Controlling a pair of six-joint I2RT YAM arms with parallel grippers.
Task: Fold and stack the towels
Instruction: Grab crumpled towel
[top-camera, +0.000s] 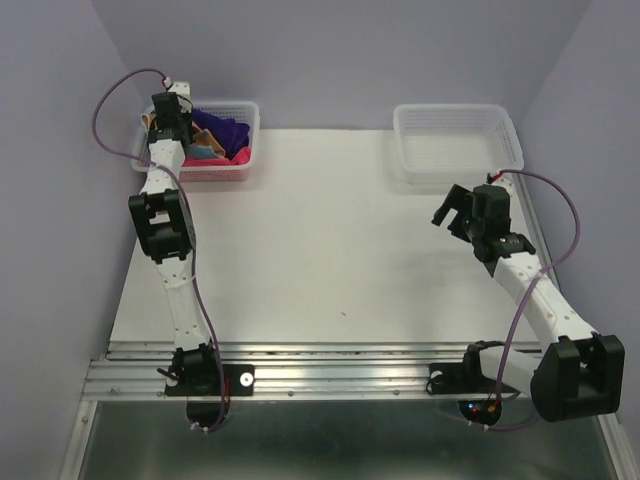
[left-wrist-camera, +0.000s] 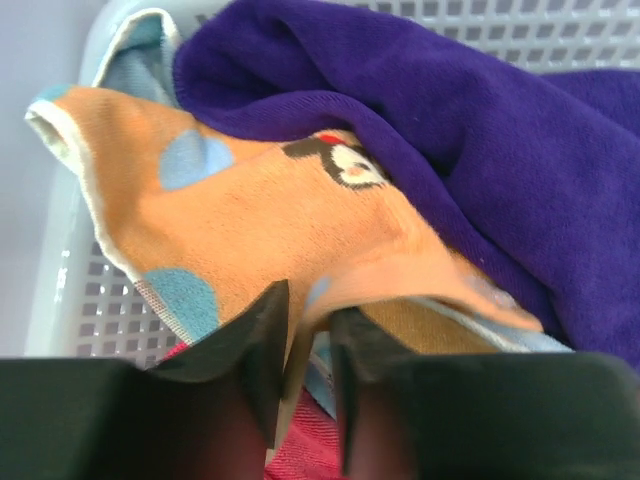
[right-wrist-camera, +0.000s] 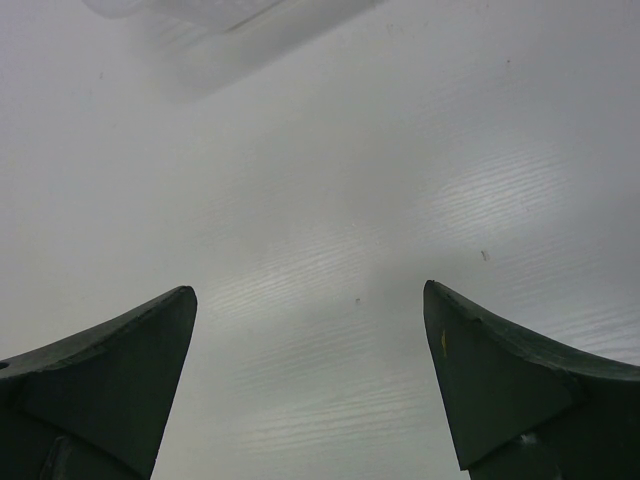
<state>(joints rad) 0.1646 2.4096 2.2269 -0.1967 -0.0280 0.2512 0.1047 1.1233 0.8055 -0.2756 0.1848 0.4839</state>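
The left arm reaches out to the far left corner of the table (top-camera: 330, 230), where the left gripper (top-camera: 163, 118) is down inside the left basket (top-camera: 250, 108). All the towels in sight lie heaped in that basket.

In the left wrist view the two dark fingers (left-wrist-camera: 262, 338) stand almost together. A fold of the spotted towel (left-wrist-camera: 270, 210) runs down into the narrow slot between them, so the gripper seems to be clamped on that fold, though the pinch point itself is in shadow. This towel is orange with blue spots, a small cartoon figure and a pale blue underside. It drapes from the basket's left wall (left-wrist-camera: 70, 290) across to the fingers.

The purple towel (left-wrist-camera: 480, 130) lies bunched behind and to the right of it, one thick roll overlapping its far edge. A strip of pink-red towel (left-wrist-camera: 300, 452) shows below the fingers, under the spotted one.

From above, the purple towel (top-camera: 226, 128) fills the back of the basket and the pink-red towel (top-camera: 240, 156) sits at the front right.

The right gripper (top-camera: 452, 210) hangs above bare table with its fingers (right-wrist-camera: 120, 370) spread wide and nothing between them. It is just in front of the right basket (top-camera: 505, 150).
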